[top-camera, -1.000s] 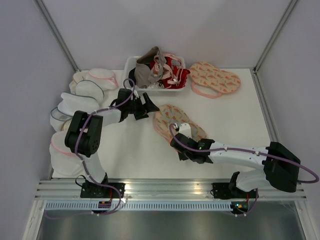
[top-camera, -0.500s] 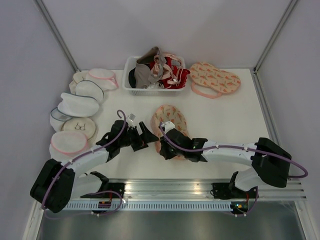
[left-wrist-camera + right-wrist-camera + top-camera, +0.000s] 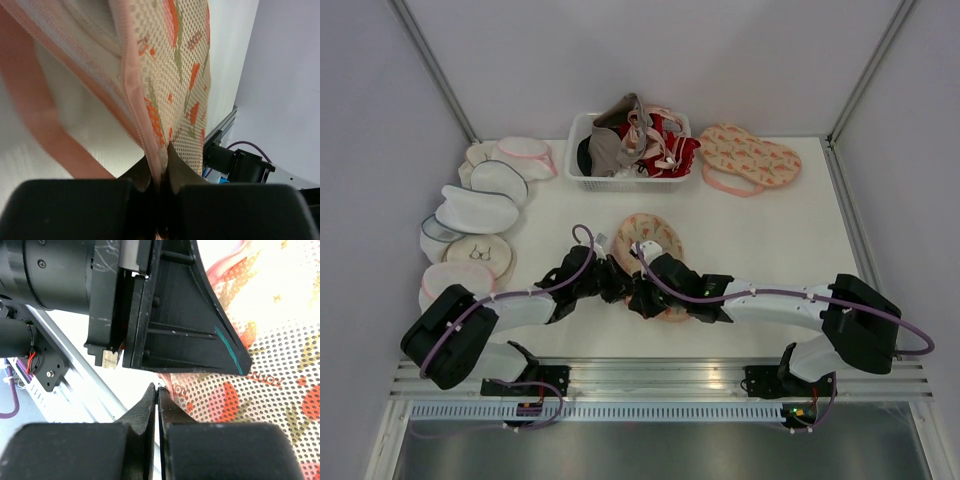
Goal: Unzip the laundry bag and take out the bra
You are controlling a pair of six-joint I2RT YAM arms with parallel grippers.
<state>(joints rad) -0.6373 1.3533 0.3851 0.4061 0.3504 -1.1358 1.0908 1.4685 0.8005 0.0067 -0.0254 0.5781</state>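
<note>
The laundry bag (image 3: 648,235), peach mesh with orange-red tulips and a pink edge, lies mid-table, its near end bunched between both grippers. My left gripper (image 3: 617,286) comes in from the left. In the left wrist view its jaws (image 3: 160,156) are shut on the bag's (image 3: 175,75) pink zip seam, which hangs lifted above the white tabletop. My right gripper (image 3: 643,296) meets it from the right. In the right wrist view it is shut (image 3: 157,388) at the pink corner of the bag (image 3: 270,385), right below the left gripper's black finger (image 3: 175,325). The bra is hidden.
A white basket (image 3: 578,178) heaped with red, pink and grey garments stands at the back. A second tulip-print pouch (image 3: 750,157) lies to its right. Several white mesh round pouches (image 3: 475,212) line the left side. The aluminium rail (image 3: 660,375) runs along the near edge.
My left arm swung from beside the basket down to the bag's near end and shut on its seam. My right gripper slid left, and the bag bunched up with it.
</note>
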